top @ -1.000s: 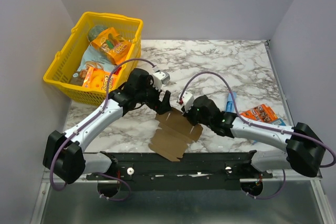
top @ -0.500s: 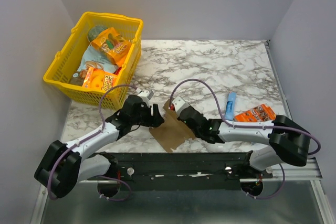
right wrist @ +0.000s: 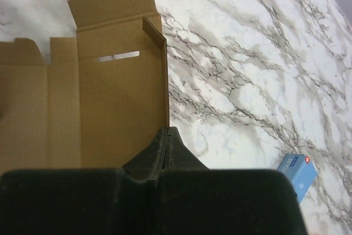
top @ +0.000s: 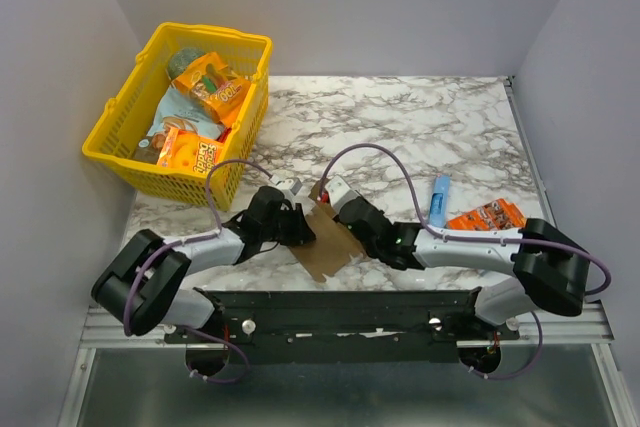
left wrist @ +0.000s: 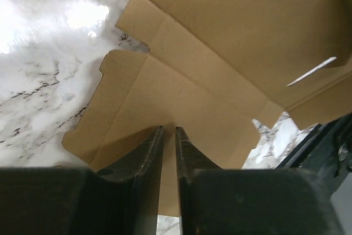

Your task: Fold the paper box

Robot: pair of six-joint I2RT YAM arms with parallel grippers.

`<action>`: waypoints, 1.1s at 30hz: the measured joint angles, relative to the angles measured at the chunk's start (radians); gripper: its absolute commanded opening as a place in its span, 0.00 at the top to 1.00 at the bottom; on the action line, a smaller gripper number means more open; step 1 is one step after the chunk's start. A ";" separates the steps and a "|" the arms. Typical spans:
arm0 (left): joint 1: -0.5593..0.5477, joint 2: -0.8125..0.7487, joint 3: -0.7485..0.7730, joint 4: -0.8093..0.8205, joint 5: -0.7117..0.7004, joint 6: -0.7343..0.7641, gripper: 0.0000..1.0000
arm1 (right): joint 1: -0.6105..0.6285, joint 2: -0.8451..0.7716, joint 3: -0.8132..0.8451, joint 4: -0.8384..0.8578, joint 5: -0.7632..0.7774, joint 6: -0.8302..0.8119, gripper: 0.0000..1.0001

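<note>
Well, from the top view the paper box [top: 325, 244] is partly raised off the table [top: 430, 137], near the front edge and between my two arms. My left gripper [top: 304, 229] touches its left side and my right gripper [top: 338, 215] touches its far right side. It is thin brown card, so I judge it is very light, a bit stiff, and bends best along its pressed lines. It would slide on the smooth marble if I pushed it, so holding an edge on each side is the safe way. The yellow basket [top: 120, 137] is well apart on the far left, and the blue packet [top: 439, 202] and orange packet [top: 487, 217] lie off to the right, so there is open room on the far side for lifting flaps. The black rail [top: 340, 305] is just beside the box's near corner, so I should not drag the box any nearer. From my left wrist view, my jaws are closed down to a thin slit and the card shows through that slit, so I judge they are over the middle of a panel. From my right wrist view, my jaws are shut tight on a side flap [right wrist: 166, 81] that stands up on its edge, with bare table to its right.
</note>
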 measured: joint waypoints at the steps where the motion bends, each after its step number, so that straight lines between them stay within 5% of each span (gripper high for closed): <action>1: -0.001 0.017 0.000 0.005 0.005 0.000 0.86 | 0.002 -0.008 0.003 -0.002 -0.008 0.009 0.99; 22: -0.002 0.139 0.015 0.116 0.091 -0.021 0.91 | 0.110 -0.003 0.010 0.002 -0.087 0.134 0.99; 27: -0.002 0.137 0.013 0.124 0.094 -0.018 0.74 | 0.120 0.023 0.016 0.012 -0.065 0.164 0.99; 28: -0.002 0.132 0.011 0.124 0.094 -0.019 0.63 | 0.120 0.024 0.018 0.010 -0.058 0.167 0.99; 33: -0.006 0.016 -0.015 0.082 0.092 0.003 0.57 | 0.118 0.018 0.023 -0.002 -0.030 0.173 0.99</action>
